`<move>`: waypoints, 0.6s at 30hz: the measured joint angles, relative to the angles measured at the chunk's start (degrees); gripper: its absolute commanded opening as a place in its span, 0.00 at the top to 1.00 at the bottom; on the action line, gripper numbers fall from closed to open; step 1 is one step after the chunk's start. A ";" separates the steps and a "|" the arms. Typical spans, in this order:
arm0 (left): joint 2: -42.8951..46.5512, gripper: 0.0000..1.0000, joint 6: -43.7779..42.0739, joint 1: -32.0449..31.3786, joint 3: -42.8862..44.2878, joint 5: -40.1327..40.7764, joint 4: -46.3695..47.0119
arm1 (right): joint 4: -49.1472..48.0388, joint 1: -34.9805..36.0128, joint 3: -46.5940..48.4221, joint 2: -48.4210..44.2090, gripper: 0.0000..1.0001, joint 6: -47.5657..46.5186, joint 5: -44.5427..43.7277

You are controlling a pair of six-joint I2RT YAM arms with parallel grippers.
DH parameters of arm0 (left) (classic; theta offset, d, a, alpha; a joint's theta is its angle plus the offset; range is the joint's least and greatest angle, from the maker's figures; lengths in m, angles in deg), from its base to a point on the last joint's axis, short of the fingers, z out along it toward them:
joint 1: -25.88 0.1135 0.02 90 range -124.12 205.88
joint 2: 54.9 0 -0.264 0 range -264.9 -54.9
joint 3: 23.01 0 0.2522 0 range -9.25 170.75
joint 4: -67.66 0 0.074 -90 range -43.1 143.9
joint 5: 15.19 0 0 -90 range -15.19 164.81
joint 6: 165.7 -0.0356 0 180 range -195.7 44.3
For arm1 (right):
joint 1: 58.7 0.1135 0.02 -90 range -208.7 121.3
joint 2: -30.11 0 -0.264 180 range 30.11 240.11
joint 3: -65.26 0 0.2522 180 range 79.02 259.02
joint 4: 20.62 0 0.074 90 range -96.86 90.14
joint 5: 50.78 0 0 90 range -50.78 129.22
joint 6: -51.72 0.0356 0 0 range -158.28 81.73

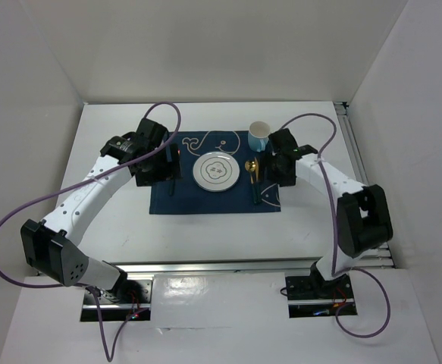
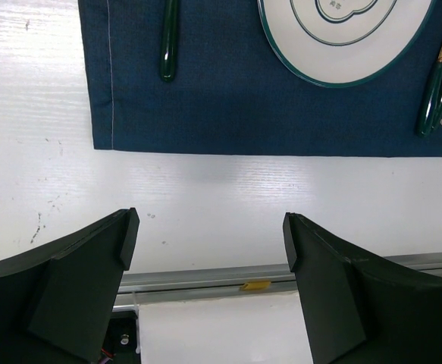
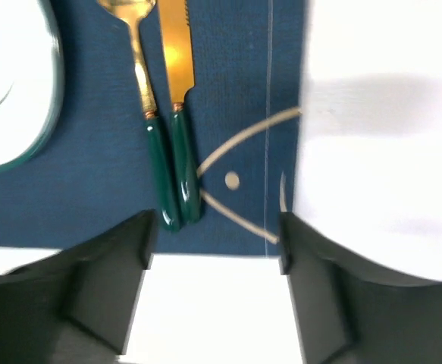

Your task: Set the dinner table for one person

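The dinner table is a white tabletop carrying a navy whale-print placemat. On the placemat lie a white plate, a green-handled fork to its left, and a gold spoon and knife to its right. A light blue cup stands at the mat's far right corner. My left gripper is open and empty over the mat's left edge. My right gripper is open and empty by the mat's right edge. The right wrist view shows the spoon and knife side by side, ahead of my open right gripper.
Silver rails run along the near edge and right edge of the table. In the left wrist view my open left gripper is above bare table, with the near rail, the mat and the fork handle in sight.
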 measured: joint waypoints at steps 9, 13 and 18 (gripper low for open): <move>0.00 0.04 -0.33 0.44 2.78 0.50 -1.25 | 5.75 -6.25 4.13 -15.87 0.00 3.76 -7.04; 0.00 0.04 -0.59 0.55 4.00 1.51 -1.36 | 7.76 -11.45 4.59 -19.58 0.00 5.64 -10.27; 0.00 0.04 -1.79 0.55 4.09 2.05 -1.42 | 9.18 -13.97 4.02 -22.12 0.00 6.34 -11.89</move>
